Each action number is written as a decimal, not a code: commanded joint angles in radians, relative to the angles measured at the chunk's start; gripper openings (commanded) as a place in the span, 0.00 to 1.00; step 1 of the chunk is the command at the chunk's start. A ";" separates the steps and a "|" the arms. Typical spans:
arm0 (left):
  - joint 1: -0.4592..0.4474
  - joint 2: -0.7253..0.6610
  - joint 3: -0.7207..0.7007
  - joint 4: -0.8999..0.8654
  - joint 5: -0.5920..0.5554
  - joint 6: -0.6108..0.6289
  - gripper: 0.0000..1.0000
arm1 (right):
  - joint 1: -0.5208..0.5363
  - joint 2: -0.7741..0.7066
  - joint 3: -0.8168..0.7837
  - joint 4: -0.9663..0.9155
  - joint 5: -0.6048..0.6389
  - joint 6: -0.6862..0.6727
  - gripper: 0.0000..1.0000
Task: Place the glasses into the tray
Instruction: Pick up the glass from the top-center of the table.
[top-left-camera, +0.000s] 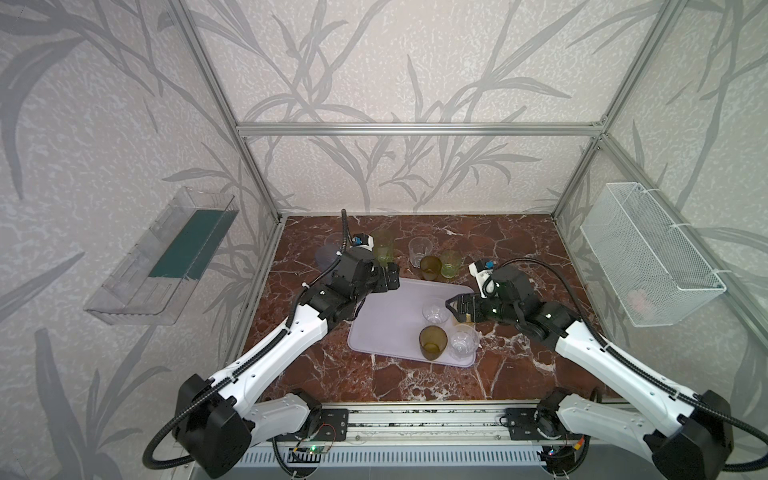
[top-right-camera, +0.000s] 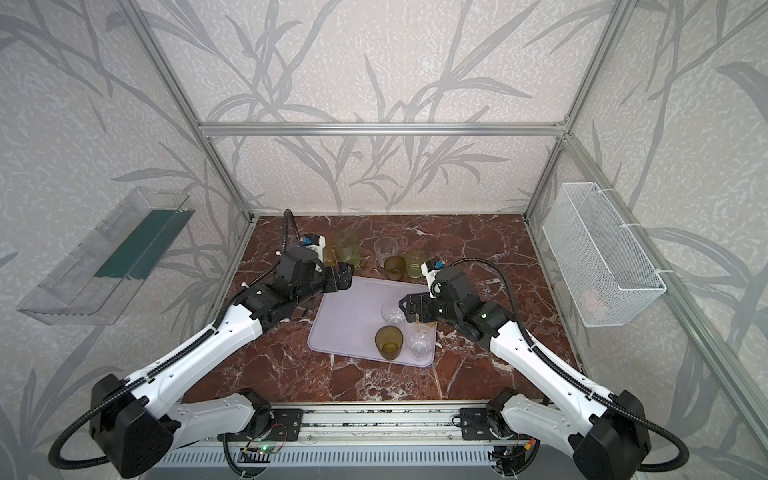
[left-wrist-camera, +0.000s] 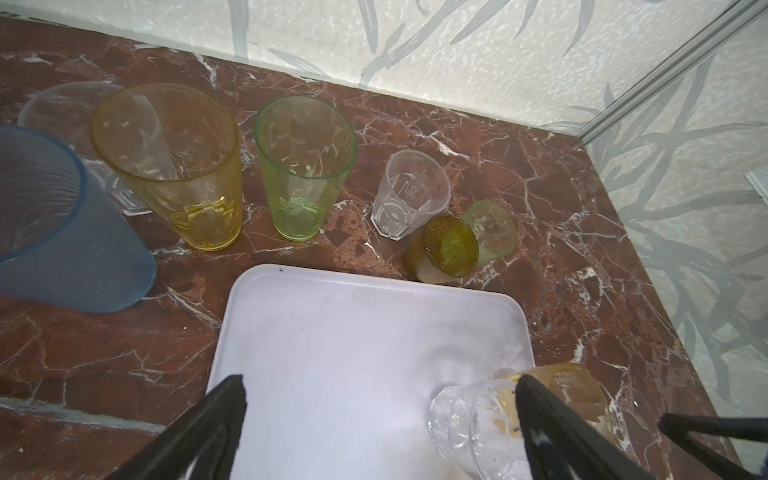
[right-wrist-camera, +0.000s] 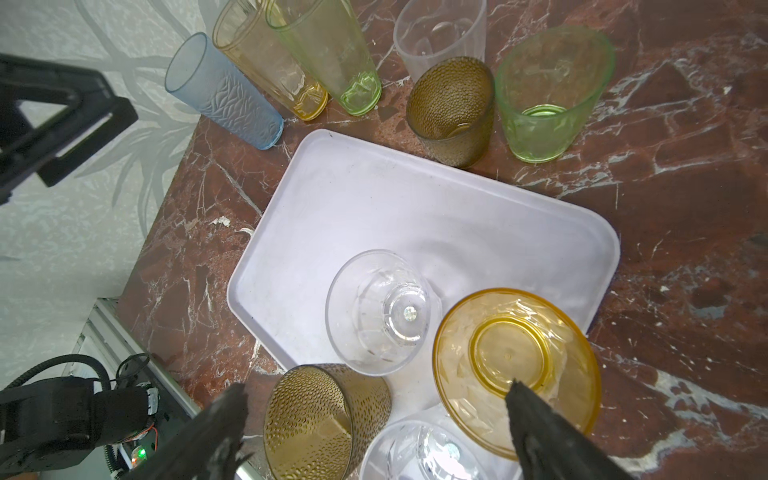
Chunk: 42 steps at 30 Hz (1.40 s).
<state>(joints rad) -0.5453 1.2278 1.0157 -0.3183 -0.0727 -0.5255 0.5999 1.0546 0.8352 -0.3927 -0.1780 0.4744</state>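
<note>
The lavender tray (top-left-camera: 386, 324) lies mid-table. In it stand a clear glass (right-wrist-camera: 380, 311), an amber glass (right-wrist-camera: 324, 419), another clear glass (right-wrist-camera: 428, 453) and a short yellow glass (right-wrist-camera: 515, 365). Beyond its far edge, on the marble, stand tall blue (right-wrist-camera: 224, 91), tall yellow (right-wrist-camera: 266, 58) and tall pale-green (right-wrist-camera: 328, 54) glasses, a clear one (right-wrist-camera: 440, 33), an amber one (right-wrist-camera: 453, 108) and a short green one (right-wrist-camera: 548, 91). My right gripper (right-wrist-camera: 376, 392) hangs open just above the glasses in the tray, holding nothing. My left gripper (left-wrist-camera: 380, 386) is open and empty over the tray's far left corner (left-wrist-camera: 257, 282).
One more clear glass (left-wrist-camera: 62, 108) stands behind the tall yellow one near the back wall. A clear plastic shelf (top-left-camera: 166, 257) hangs on the left wall and a white wire basket (top-left-camera: 648, 253) on the right wall. Aluminium posts frame the marble table (top-left-camera: 415, 382).
</note>
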 joint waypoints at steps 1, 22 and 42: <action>0.024 0.062 0.061 -0.005 0.009 0.033 0.99 | -0.028 -0.029 -0.017 0.006 -0.040 -0.008 0.96; 0.274 0.196 0.251 -0.043 0.110 0.064 0.98 | -0.240 0.155 0.047 0.032 -0.149 0.022 0.95; 0.331 0.058 0.068 0.105 0.330 -0.053 0.98 | -0.268 0.751 0.552 -0.055 0.082 -0.051 0.55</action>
<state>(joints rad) -0.2195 1.3296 1.0973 -0.2577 0.2230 -0.5556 0.3370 1.7721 1.3392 -0.3901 -0.1581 0.4469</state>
